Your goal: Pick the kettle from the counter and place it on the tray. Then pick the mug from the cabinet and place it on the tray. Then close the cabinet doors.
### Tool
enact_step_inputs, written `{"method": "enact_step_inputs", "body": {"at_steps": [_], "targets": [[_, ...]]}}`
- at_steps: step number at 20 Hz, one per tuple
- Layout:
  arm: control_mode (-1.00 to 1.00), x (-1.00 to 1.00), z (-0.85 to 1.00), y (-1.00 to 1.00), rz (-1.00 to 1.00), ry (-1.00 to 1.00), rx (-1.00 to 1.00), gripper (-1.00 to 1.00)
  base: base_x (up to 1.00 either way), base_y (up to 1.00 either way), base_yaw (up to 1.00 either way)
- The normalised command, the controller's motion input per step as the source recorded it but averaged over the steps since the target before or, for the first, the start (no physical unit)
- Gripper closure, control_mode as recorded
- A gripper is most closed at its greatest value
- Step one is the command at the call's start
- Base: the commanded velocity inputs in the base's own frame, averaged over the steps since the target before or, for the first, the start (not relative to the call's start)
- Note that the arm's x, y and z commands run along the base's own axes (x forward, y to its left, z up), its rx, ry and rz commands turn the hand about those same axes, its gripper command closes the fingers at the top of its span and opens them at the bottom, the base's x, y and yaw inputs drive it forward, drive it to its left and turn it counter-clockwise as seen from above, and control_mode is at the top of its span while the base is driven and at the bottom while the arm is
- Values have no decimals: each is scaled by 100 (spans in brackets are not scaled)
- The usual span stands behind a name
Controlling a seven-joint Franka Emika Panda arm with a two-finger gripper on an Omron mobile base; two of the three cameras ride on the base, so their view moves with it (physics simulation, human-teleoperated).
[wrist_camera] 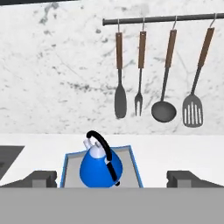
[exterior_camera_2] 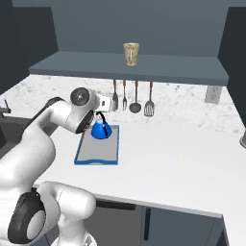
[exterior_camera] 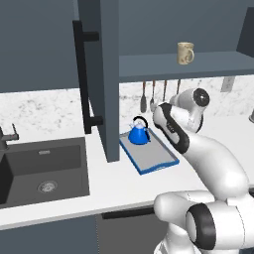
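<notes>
Cabinet (exterior_camera_2: 129, 67) w/ doors swung open so the shelf's reachable — beige mug (exterior_camera_2: 130, 54) upright on it, not yet fetched. Tray (exterior_camera_2: 98, 153) flat on the counter (exterior_camera_2: 182, 149) below; blue kettle (exterior_camera_2: 100, 129) sits at its far end. Gripper (wrist_camera: 112, 178) above, jaws wide, holding nothing.

A marble-look backsplash (wrist_camera: 57, 74) — white with grey veining — runs along the wall. A dark rail (wrist_camera: 162, 19) on it carries four wood-handled utensils (exterior_camera_2: 132, 98): turner, fork, ladle, slotted spatula. A dark sink (exterior_camera: 42, 171) with faucet (exterior_camera: 7, 136) sits at left; an outlet (exterior_camera_2: 211, 94) shows at right. Slate-blue base cabinets (exterior_camera_2: 178, 228) stand below — light is even.
</notes>
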Motion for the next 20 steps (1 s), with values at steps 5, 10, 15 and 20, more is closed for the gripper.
{"method": "enact_step_inputs", "body": {"at_steps": [5,10,15,20], "targets": [[-100,-19,49,-37,0,0,0,-100,0,0,0],[-100,-16,57,-24,0,-1,0,-100,0,0,0],[-100,-7,56,-30,0,0,1,-100,0,0,0],[-100,-4,48,-30,4,0,4,-100,0,0,0]]}}
